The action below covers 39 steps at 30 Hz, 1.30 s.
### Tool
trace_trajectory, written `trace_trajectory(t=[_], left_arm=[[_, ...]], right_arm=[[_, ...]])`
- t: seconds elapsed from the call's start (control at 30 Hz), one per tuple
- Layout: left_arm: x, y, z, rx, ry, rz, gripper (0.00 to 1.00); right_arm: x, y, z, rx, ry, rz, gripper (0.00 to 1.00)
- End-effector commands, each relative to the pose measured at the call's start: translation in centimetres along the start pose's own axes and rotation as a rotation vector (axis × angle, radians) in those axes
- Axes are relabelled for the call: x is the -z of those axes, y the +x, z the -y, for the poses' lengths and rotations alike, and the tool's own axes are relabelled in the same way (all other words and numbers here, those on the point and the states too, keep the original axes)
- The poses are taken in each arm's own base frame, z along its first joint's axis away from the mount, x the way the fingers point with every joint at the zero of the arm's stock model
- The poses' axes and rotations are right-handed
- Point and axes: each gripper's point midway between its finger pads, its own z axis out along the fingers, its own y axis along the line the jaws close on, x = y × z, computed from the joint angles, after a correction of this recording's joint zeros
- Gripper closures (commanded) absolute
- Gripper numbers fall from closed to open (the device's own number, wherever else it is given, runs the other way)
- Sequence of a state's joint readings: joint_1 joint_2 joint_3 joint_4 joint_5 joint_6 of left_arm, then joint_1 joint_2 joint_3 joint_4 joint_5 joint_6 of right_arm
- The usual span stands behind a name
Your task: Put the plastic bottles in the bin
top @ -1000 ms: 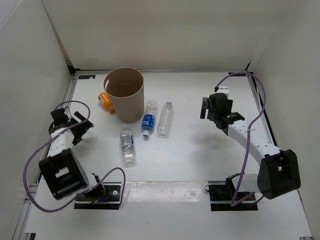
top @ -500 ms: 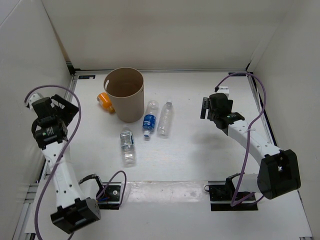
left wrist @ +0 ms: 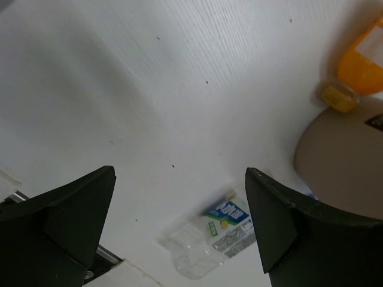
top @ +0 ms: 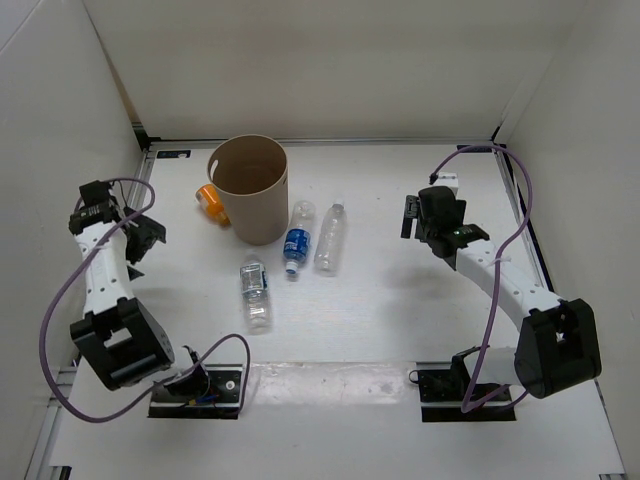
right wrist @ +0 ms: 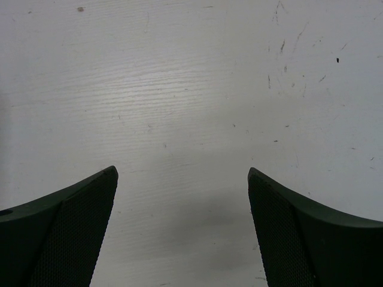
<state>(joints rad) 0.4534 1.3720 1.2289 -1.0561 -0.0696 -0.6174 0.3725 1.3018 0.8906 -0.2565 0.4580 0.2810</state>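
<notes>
Against the frame half a second before, only the left arm is found changed: it was then stretched tall along the left wall, and its elbow is now folded low near the base, with the left gripper (top: 143, 240) brought to the left of the bin (top: 256, 215). The right arm is seen exactly where it was, and no bottle and no bin has been shifted.

Four plastic bottles are counted, all lying on the table (top: 390, 300) and none inside the bin. The orange bottle (top: 210, 199) is tucked against the bin's left side (partly hidden behind it). The blue-labelled bottle (top: 296, 240) and the plain clear bottle (top: 330, 238) are laid side by side just right of the bin. The small-labelled bottle (top: 255, 291) is set nearer the arm bases, a little apart from the other two. One bin is counted, upright with its mouth open. Two arms are counted.

The fingers of the left gripper (left wrist: 179, 179) are spread wide with nothing between them; past them the small-labelled bottle (left wrist: 212, 236), the bin (left wrist: 344, 158) and the orange bottle (left wrist: 365, 54) are seen. The fingers of the right gripper (top: 432, 205) are likewise held apart and empty, over bare table at the far right, well away from the bottles; in the right wrist view (right wrist: 182, 173) only tabletop is framed.

The table is white, faintly grained and speckled with small dark marks. It is enclosed by plain white walls on three sides.
</notes>
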Motion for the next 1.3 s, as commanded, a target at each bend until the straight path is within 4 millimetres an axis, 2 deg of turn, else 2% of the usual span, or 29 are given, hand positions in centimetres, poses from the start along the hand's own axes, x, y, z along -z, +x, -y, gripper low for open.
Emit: trace_trajectory(t=[0.0,0.03,0.07,0.1,0.17,0.23,0.37,0.4,0.43,0.5,0.53,0.6,0.63,0.67,0.7,0.73,0.77,0.83,0.87,0.93,0.97,1.07,1.23,1.27], left_arm=[[3.4,-0.1,2.5,-0.019,0.243,0.05,0.0],[3.9,-0.3,2.7,-0.027,0.284,0.091,0.0],[4.3,-0.7,2.9,-0.036,0.319,0.132,0.06],[4.5,-0.5,3.4,-0.041,0.353,0.129,0.06],[4.6,-0.6,3.7,-0.01,0.374,0.145,0.05],[4.6,-1.1,4.2,0.017,0.38,0.144,0.0],[4.1,-3.5,6.6,0.091,0.377,0.097,0.0],[4.8,-4.1,7.4,0.085,0.376,0.099,0.0],[3.3,-4.3,7.7,0.079,0.332,0.077,0.0],[2.7,-5.3,9.1,0.053,0.319,0.061,0.0],[1.1,-5.3,9.3,0.045,0.28,0.038,0.0],[-0.5,-5.7,10.1,0.03,0.233,0.005,0.0],[-1.2,-5.7,9.9,0.029,0.209,-0.002,0.0],[-2.2,-4.9,10.4,0.018,0.204,-0.039,0.0],[-2.9,-4.9,11.5,0.007,0.233,-0.04,0.0],[-2.9,-4.5,12.4,-0.01,0.251,-0.047,0.0],[-3.9,-4.2,13.6,-0.047,0.265,-0.05,0.0],[-4.0,-3.8,14.9,-0.099,0.264,-0.044,0.0],[-5.3,-3.5,15.3,-0.121,0.23,-0.054,0.0],[-5.8,-3.3,15.9,-0.158,0.221,-0.055,0.0],[-7.1,-2.9,16.3,-0.17,0.211,-0.073,0.0],[-8.1,-2.7,16.7,-0.189,0.209,-0.086,0.0],[-8.5,-2.7,19.1,-0.232,0.257,-0.054,0.0],[-9.7,-2.1,18.8,-0.24,0.232,-0.082,0.0]], right_arm=[[0.5,-2.1,-0.3,-0.019,0.001,0.042,0.1],[0.5,-2.2,-0.2,-0.019,0.005,0.042,0.1],[0.5,-2.2,-0.2,-0.019,0.005,0.042,0.1],[0.4,-2.1,-0.1,-0.022,0.009,0.042,0.1],[0.4,-2.1,-0.1,-0.021,0.008,0.042,0.1],[0.4,-2.2,-0.1,-0.022,0.009,0.041,0.1],[0.3,-2.2,-0.3,-0.013,0.011,0.036,0.1],[0.3,-2.2,-0.2,-0.016,0.013,0.036,0.1],[0.3,-2.1,-0.3,-0.016,0.006,0.033,0.1],[0.3,-2.2,-0.3,-0.018,0.004,0.033,0.1],[0.1,-2.1,-0.3,-0.012,0.006,0.028,0.1],[0.1,-2.2,-0.5,-0.009,0.001,0.026,0.1],[0.1,-2.2,-0.6,-0.006,0.001,0.025,0.1],[0.0,-2.3,-0.6,-0.004,0.003,0.021,0.1],[-0.1,-2.2,-0.7,0.001,0.002,0.016,0.1],[-0.2,-2.3,-0.7,0.002,0.003,0.017,0.1],[-0.2,-2.2,-0.7,0.004,0.001,0.014,0.1],[-0.1,-2.4,-0.7,0.0,-0.003,0.018,0.1],[-0.2,-2.3,-0.7,0.002,-0.003,0.012,0.1],[-0.2,-2.2,-0.7,-0.006,-0.009,0.01,0.1],[-0.2,-2.2,-0.6,-0.005,-0.008,0.012,0.1],[-0.2,-2.2,-0.7,-0.001,-0.009,0.014,0.1],[-0.3,-2.3,-0.9,0.002,-0.014,0.015,0.1],[-0.2,-2.3,-0.9,0.0,-0.016,0.015,0.1]])
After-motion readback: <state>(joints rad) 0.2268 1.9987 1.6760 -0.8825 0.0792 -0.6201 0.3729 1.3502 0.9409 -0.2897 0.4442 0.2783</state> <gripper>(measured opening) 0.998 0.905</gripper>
